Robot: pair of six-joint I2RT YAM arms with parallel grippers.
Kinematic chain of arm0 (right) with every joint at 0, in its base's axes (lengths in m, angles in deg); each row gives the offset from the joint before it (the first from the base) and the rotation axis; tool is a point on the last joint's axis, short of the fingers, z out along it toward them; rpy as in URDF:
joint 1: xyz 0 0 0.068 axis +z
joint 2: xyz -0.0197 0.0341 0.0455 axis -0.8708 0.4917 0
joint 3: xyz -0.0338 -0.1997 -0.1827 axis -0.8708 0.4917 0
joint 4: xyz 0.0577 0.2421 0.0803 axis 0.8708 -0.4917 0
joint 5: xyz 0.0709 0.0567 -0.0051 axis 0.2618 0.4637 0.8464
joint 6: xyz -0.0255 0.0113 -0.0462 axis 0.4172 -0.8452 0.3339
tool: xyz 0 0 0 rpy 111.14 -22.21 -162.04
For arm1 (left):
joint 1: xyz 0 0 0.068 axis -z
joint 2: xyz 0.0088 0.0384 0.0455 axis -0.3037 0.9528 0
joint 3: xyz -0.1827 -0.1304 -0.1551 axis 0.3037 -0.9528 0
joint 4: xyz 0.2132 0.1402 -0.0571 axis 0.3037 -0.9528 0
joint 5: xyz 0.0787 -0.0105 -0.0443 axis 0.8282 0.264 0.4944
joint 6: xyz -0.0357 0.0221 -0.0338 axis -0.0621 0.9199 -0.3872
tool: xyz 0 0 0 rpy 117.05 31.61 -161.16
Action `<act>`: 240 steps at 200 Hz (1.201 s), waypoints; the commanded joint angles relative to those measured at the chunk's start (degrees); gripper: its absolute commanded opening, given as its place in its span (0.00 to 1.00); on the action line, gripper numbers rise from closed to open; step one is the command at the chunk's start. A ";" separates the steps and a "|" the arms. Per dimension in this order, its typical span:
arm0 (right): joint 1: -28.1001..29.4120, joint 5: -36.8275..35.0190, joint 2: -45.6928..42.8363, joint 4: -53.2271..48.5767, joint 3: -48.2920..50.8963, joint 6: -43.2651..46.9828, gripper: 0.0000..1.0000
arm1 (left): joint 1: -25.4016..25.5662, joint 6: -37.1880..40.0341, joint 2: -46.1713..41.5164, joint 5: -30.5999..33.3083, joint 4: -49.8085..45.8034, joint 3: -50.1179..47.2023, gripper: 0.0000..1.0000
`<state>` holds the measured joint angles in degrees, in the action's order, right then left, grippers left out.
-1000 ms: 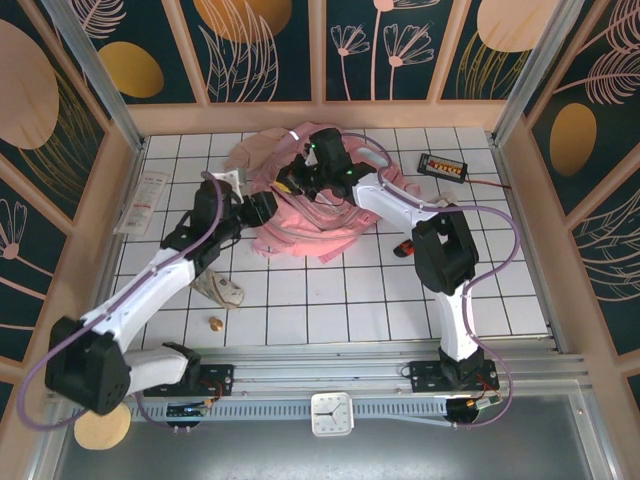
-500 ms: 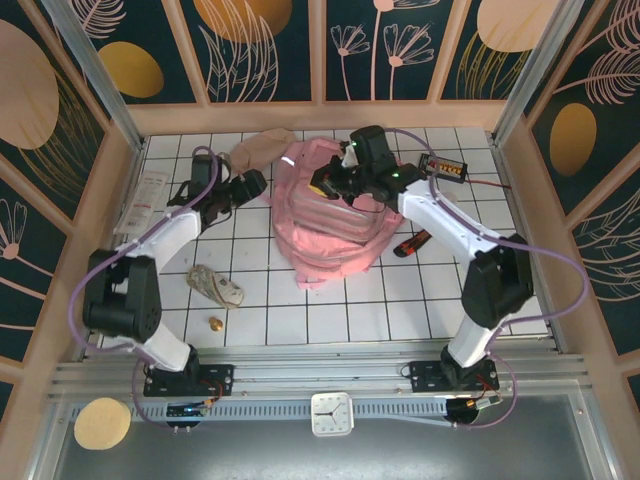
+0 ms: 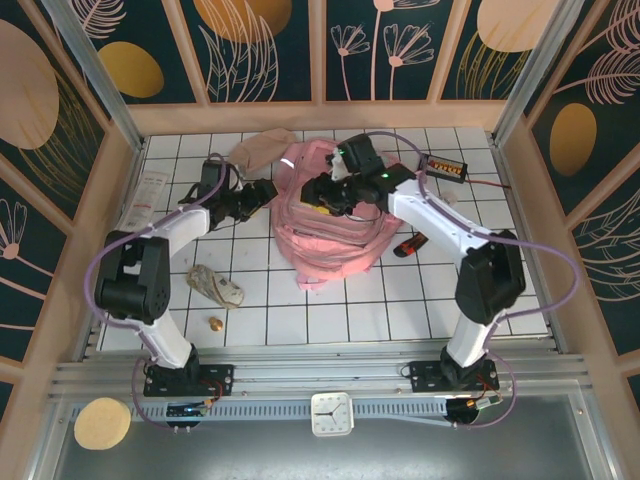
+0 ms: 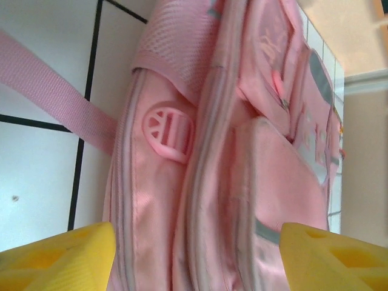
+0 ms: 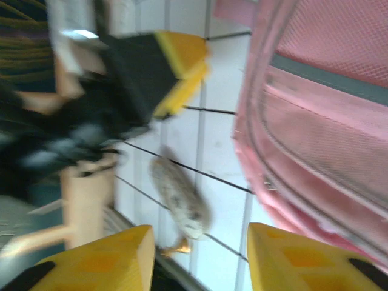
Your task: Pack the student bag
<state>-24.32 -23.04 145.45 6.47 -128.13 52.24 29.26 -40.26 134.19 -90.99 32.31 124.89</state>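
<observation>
On the white tiled bench (image 3: 500, 300), we see the pink student bag (image 3: 335, 230) lying near the middle of the far edge.
Our left fingers (image 3: 266, 190) stand spread just beside the bag's left side, holding nothing; our right fingers (image 3: 316, 193) hang spread above its top, also empty. A speckled pouch (image 3: 216, 288) lies toward the left edge.

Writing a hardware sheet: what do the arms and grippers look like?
The left arm and right arm have white links with black joints and black bases. A purple cable loops along each. The grippers are black with blocky yellow fingers; a green light glows near the right gripper.
</observation>
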 commanded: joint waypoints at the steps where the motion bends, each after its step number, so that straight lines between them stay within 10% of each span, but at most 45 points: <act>1: 2.97 -11.68 1.99 -9.82 -2.37 22.68 0.52 | 0.12 11.49 -4.10 1.35 -10.06 3.11 0.71; 38: 3.39 -24.99 2.90 -9.80 -0.21 38.44 0.60 | 0.27 12.58 -4.92 0.32 -10.69 1.85 0.69; 77: -9.32 -8.56 -2.38 -6.85 7.73 15.13 0.68 | 9.44 31.82 -5.79 13.35 -21.62 12.06 0.73; 119: -15.09 2.69 -9.42 -1.80 21.33 2.17 0.75 | 12.66 39.15 -5.84 13.78 -18.13 12.04 0.75; 240: -15.29 -1.48 1.20 4.54 15.86 -2.16 0.57 | 16.90 44.10 -5.88 16.78 -18.63 11.07 0.75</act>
<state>-39.47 -22.67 144.29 8.74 -109.27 50.87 46.19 2.18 129.97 -75.80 14.19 137.06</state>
